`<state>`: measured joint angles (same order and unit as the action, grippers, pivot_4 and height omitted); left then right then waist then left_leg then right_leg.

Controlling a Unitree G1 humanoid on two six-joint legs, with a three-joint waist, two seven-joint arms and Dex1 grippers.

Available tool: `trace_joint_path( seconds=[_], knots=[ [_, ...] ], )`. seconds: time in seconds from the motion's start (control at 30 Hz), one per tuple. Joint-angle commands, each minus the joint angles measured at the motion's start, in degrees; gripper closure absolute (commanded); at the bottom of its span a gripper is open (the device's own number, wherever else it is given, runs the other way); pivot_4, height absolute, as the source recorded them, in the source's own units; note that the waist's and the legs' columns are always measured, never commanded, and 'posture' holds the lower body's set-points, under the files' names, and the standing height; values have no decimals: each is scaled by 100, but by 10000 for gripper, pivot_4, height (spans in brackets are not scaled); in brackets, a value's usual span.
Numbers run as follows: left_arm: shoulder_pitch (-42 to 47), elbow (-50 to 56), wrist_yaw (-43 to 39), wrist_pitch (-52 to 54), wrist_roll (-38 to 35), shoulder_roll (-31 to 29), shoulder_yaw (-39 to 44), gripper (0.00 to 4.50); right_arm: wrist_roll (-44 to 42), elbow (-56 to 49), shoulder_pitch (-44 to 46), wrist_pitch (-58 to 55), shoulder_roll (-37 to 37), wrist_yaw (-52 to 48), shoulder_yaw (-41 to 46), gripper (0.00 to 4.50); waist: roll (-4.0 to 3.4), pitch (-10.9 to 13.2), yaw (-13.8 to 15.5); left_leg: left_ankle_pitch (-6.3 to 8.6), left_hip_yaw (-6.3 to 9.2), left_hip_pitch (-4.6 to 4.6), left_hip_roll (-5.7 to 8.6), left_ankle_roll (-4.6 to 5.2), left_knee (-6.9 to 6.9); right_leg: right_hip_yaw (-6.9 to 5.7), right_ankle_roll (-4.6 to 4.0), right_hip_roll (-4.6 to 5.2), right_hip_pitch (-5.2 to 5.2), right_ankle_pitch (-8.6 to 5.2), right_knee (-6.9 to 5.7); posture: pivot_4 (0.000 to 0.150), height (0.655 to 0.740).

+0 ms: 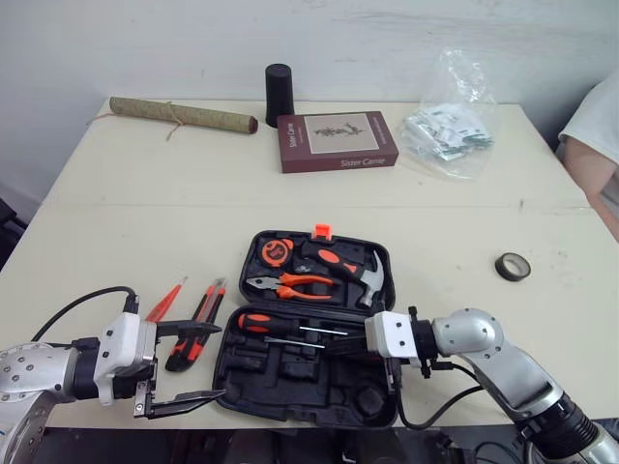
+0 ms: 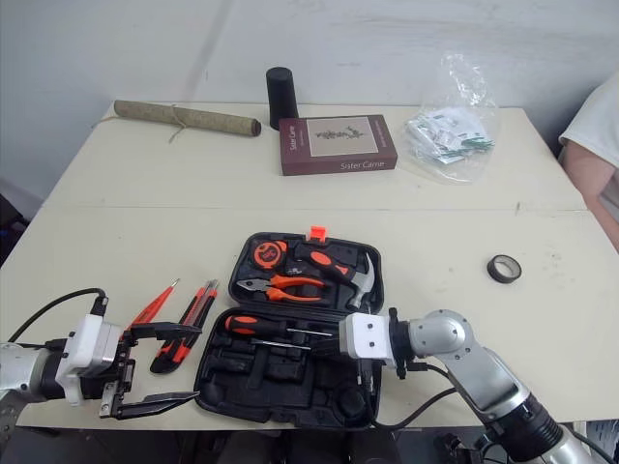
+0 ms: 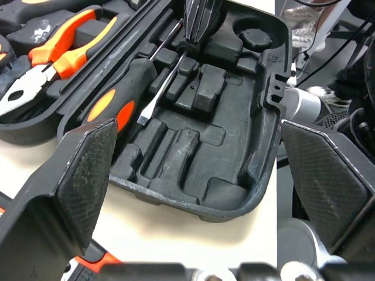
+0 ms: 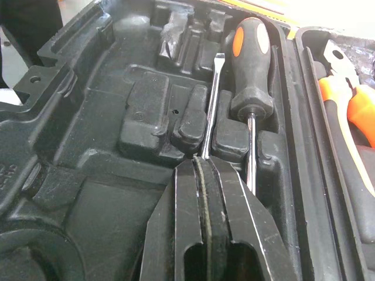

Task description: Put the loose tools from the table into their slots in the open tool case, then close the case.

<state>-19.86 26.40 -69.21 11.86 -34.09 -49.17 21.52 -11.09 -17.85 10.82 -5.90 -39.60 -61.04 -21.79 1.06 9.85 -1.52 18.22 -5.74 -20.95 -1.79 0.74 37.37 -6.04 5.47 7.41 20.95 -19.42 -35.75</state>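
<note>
- Left gripper (image 1: 187, 365): at the table's near edge, just left of the case, fingers spread wide and holding nothing.
- Right gripper (image 4: 202, 168): over the case's near half, fingers pressed together on the end of a slim flat-tipped shaft (image 4: 211, 105).
- Tool case (image 1: 300, 382): open flat on the table (image 1: 116, 242). Most moulded slots in the near half are vacant.
- Black-and-orange screwdriver (image 1: 263, 322): seated in the near half, just beside the slim shaft.
- Pliers (image 1: 290, 284), hammer (image 1: 353, 269), tape measure (image 1: 277, 252): seated in the far half.
- Utility knife (image 1: 208, 304): loose on the table, just left of the case.
- Red screwdriver (image 1: 166, 300): loose, just left of the knife.
- Tape roll (image 1: 513, 266): on the table, well right of the case.
- Book (image 1: 337, 141), black cylinder (image 1: 280, 95), rolled mat (image 1: 179, 116), plastic bag (image 1: 450, 130): along the far side.
- Person's arm (image 1: 590, 164): at the far right edge.
</note>
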Motion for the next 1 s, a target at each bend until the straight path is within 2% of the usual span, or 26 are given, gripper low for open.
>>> trace_joint_path(
  seconds=[0.03, 0.17, 0.23, 0.27, 0.3, 0.33, 0.37, 0.43, 0.53, 0.57, 0.67, 0.77, 0.9, 1.0],
  knots=[
    [37, 23, 235, -75, -19, 149, 246, 0, -446, 80, -200, -358, 9, -122, 265, 44684, -6, 4, 3, 0, 3, -2, 0, 0, 0, -1, 0, 1, 0, 0, 0, 1500, 7400],
    [-58, -403, 397, -112, -13, 240, 827, 0, -1312, -87, -423, 228, 135, -44, 1466, 44684, -31, 26, 15, 0, 9, -31, 5, 3, 5, -10, 1, 5, 15, 1, 5, 1500, 7400],
    [-204, -671, 423, -184, 24, 284, 1197, 0, -2310, -349, -686, -501, -290, -537, 2009, 44684, -43, 35, 15, 1, 8, -33, 8, 5, 7, -12, 3, 5, 15, 1, 6, 1500, 7400],
    [-274, -777, 435, -192, 16, 309, 1356, 0, -2421, -387, -765, -573, -357, -515, 2236, 44684, -45, 36, 15, 3, 8, -34, 8, 11, 7, -12, 3, 6, 14, 2, 8, 1500, 7400],
    [-422, -998, 458, -221, 17, 362, 1661, 0, -2478, -333, -938, -483, -473, -503, 2667, 38261, -41, 36, 16, 6, 8, -33, 8, 16, 5, -13, 4, 6, 10, 2, 13, 1500, 7400],
    [-558, -1238, 523, -247, -2, 442, 1996, 0, -2408, -197, -1138, -275, -589, -522, 3099, 35394, -39, 37, 17, 7, 11, -30, 6, 18, 5, -17, 4, 5, 6, 2, 16, 1500, 7400],
    [-649, -1405, 563, -271, -14, 501, 2226, 0, -2373, -113, -1288, -152, -673, -559, 3399, 30385, -39, 37, 9, 8, 11, -32, 6, 20, 5, -18, 4, 5, 7, 2, 18, 1500, 7400],
    [-930, -1902, 637, -358, 22, 607, 2769, 0, -2203, 565, -1727, 544, -803, -987, 4174, 20373, -35, 40, 4, 13, 7, -30, 6, 27, 2, -16, 4, 3, 7, 2, 21, 1500, 7400],
    [-1092, -2555, 769, -490, 73, 614, 3312, 0, -1936, 1686, -2057, 1775, -948, -1719, 4807, 4143, -29, 42, 12, 18, 2, -26, 8, 36, 3, -17, 5, 4, 3, 2, 23, 1500, 7400],
    [-1139, -2992, 843, -561, 160, 526, 3510, 0, -1896, 2166, -2042, 2051, -997, -1756, 5063, 376, -28, 42, 11, 23, -1, -23, 9, 45, 4, -16, 5, 4, 3, 2, 22, 1500, 7400],
    [-1226, -4151, 968, -807, 397, 260, 3873, 0, -1855, 3407, -1979, 2449, -1264, -2018, 5480, 376, -30, 42, 5, 26, -4, -18, 8, 53, 4, -11, 6, 5, 7, 3, 16, 1500, 7400],
    [-1243, -4512, 896, -963, 448, 139, 3893, 0, -1776, 4176, -1812, 2617, -1466, -2110, 5532, 376, -31, 43, -8, 27, -12, -18, 8, 52, -4, -3, 5, 8, 19, 2, 16, 1500, 7400],
    [-1079, -3979, 826, -813, 374, 110, 3553, 0, -1827, 3854, -1555, 2477, -1415, -2114, 5232, 376, -37, 44, -8, 30, -11, -20, 2, 37, -8, 3, 2, 13, 28, 2, 12, 1500, 7400],
    [-962, -3045, 927, -27, 185, 11, 3056, 0, -2523, 2813, -1317, 1753, -1112, -1875, 5055, 376, -42, 46, -6, 32, -10, -23, 2, 6, -10, 6, 0, 15, 35, 2, 5, 1500, 7400]
  ],
)
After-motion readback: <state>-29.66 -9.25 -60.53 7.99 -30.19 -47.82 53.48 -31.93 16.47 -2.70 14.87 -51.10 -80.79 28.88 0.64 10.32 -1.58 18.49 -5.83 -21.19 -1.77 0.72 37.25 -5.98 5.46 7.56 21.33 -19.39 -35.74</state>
